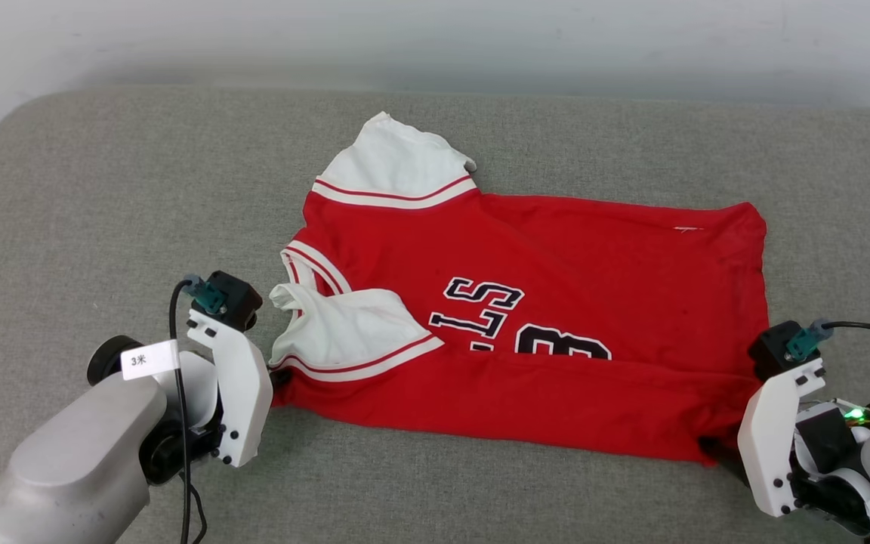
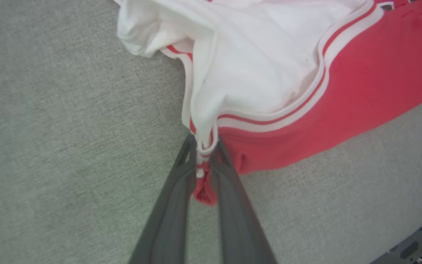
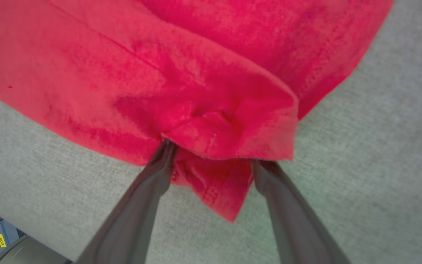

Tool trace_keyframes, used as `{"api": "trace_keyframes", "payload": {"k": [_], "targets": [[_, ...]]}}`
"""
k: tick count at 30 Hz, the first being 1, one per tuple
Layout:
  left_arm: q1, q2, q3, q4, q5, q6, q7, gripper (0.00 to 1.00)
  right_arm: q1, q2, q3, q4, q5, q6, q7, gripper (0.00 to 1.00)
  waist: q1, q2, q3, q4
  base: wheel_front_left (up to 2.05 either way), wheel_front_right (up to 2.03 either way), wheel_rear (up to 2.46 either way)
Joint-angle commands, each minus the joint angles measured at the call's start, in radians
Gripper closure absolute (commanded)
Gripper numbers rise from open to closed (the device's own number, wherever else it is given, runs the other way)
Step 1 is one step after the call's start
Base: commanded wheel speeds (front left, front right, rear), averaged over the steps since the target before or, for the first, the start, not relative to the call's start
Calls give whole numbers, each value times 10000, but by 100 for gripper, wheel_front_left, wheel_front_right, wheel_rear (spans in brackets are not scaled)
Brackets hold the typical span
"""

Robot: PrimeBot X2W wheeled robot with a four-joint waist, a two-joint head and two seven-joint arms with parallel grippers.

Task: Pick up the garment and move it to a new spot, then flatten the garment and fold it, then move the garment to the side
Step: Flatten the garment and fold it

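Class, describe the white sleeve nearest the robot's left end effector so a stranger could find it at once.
On the grey padded surface lies a red garment with black lettering. Its near sleeve is folded over the front beside the left end effector, which pinches the cloth there. Unlike the other sleeve, spread flat at the far edge, this one is crumpled.

Perhaps a lab, grey padded table (image 1: 103, 189)

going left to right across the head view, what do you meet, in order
left tool → garment, with its folded white sleeve first, then the black letters → right tool
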Motion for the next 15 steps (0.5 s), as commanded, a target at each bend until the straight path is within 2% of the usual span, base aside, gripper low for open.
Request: {"api": "trace_keyframes", "payload": {"k": [1,2,3,8,15], "targets": [[-76,-11,-7,25,40,-7,-68,100,325,500,558,574,131,-3,-144,0,0,0,6,-2,0,0,0],[-51,-8,-10,40,28,-7,-98,100,308,483,701,702,192,-3,-248,46,0,0,-13,-10,0,0,0],[0,-1,-13,62,12,-7,-111,100,295,448,820,785,254,-2,-389,100,0,0,-57,-24,0,0,0],[329,-12,-80,173,-92,-8,-219,100,231,46,769,876,619,-9,-1268,100,0,0,-435,-57,0,0,0],[828,250,-126,-25,-324,-2,-333,100,812,-659,556,-10,1151,-9,-2212,100,0,0,-1166,-44,0,0,0]]}}
